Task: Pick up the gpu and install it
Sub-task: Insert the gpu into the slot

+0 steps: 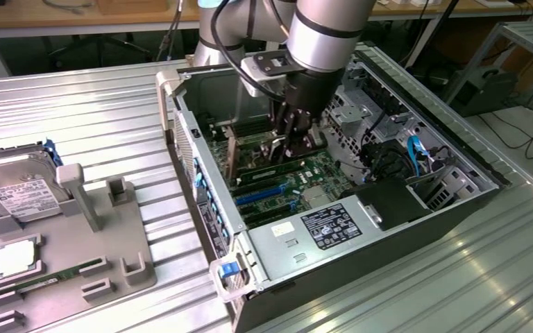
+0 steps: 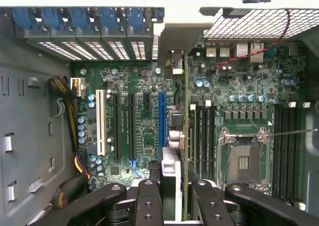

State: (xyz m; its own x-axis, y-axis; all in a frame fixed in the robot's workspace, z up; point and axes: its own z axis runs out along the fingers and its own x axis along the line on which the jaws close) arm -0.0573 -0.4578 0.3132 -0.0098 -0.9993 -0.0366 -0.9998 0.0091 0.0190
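My gripper (image 1: 285, 147) reaches down into the open computer case (image 1: 276, 250), shut on the gpu (image 1: 233, 158). The dark card stands on edge over the motherboard's expansion slots. In the wrist view the gpu (image 2: 175, 136) appears edge-on between my fingers (image 2: 148, 201), running beside the blue slot (image 2: 161, 121). Its silver end bracket (image 2: 172, 39) lies toward the case's rear slot openings. Whether the card's lower edge sits in a slot is hidden.
A grey holder (image 1: 72, 257) at the exterior view's left carries a silver hard drive (image 1: 17, 191), a square chip (image 1: 14, 258) and a green memory stick (image 1: 39, 284). Inside the case are cables (image 2: 75, 136), the processor socket (image 2: 244, 161) and drive bays (image 1: 405, 152).
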